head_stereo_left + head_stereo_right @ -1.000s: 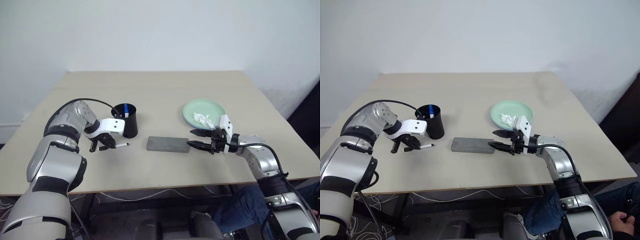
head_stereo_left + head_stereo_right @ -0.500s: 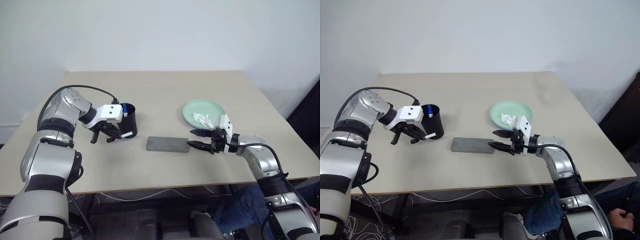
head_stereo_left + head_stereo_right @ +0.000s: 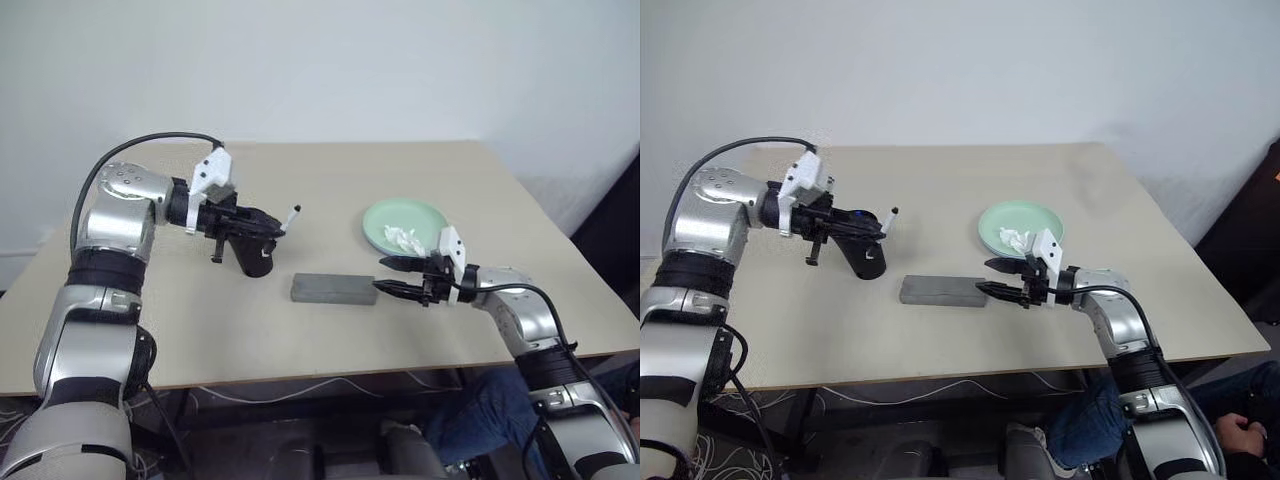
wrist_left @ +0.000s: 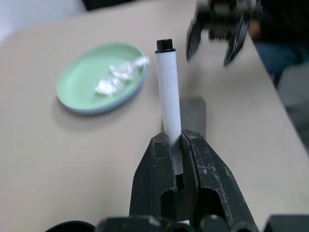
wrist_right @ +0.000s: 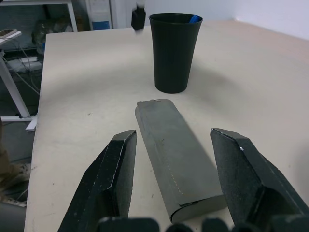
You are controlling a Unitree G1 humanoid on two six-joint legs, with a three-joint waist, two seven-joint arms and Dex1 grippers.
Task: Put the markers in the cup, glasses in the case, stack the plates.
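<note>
Your left gripper [image 3: 262, 222] has come up off the desk [image 3: 330, 180] since a second ago, and the black-ended marker [image 3: 290, 217] that lay low beside the cup [image 3: 254, 256] now rides in the air just above it; you have the pick behind you, and what I judge is left of this step is to tip the marker down into the cup, where the blue-capped marker [image 5: 192, 19] already stands; the left jaws are clenched on the marker's near end; its long axis runs from the jaws steeply upward and slightly toward the right, black tip leading, so it is nearer upright than level; your right gripper [image 3: 402, 278] hangs at the right end of the closed grey case [image 3: 334, 288], jaws parted and grasping nothing; the mint green plate [image 3: 392, 215] with crumpled tissue [image 3: 406, 239] sits just beyond it.
</note>
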